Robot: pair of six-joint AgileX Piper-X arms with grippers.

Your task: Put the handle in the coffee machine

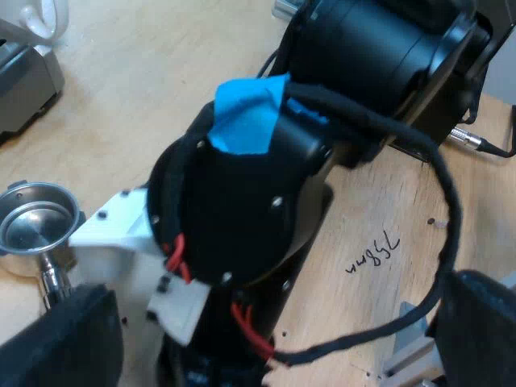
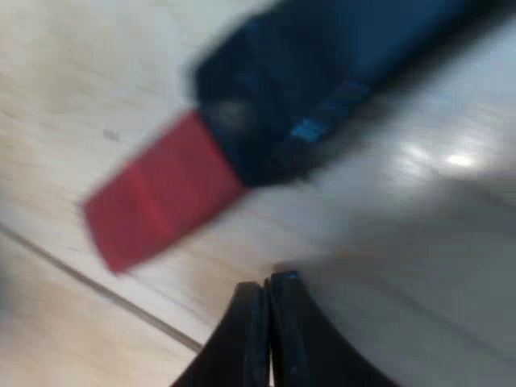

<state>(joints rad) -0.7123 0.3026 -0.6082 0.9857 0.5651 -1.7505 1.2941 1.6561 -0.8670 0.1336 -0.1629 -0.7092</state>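
The metal holder lies on the wooden table with its round basket facing up and empty. Its dark handle ends in a red tip and runs close past my right gripper. That gripper's two black fingers are pressed together with nothing between them, just short of the handle. My left gripper is open wide, one finger near the holder's neck and the other far apart. The right arm, black with a patch of blue tape, reaches down between them beside the holder.
A grey appliance with a white mug handle above it stands beyond the holder. A bulky black housing sits behind the right arm. Handwriting marks the bare wood.
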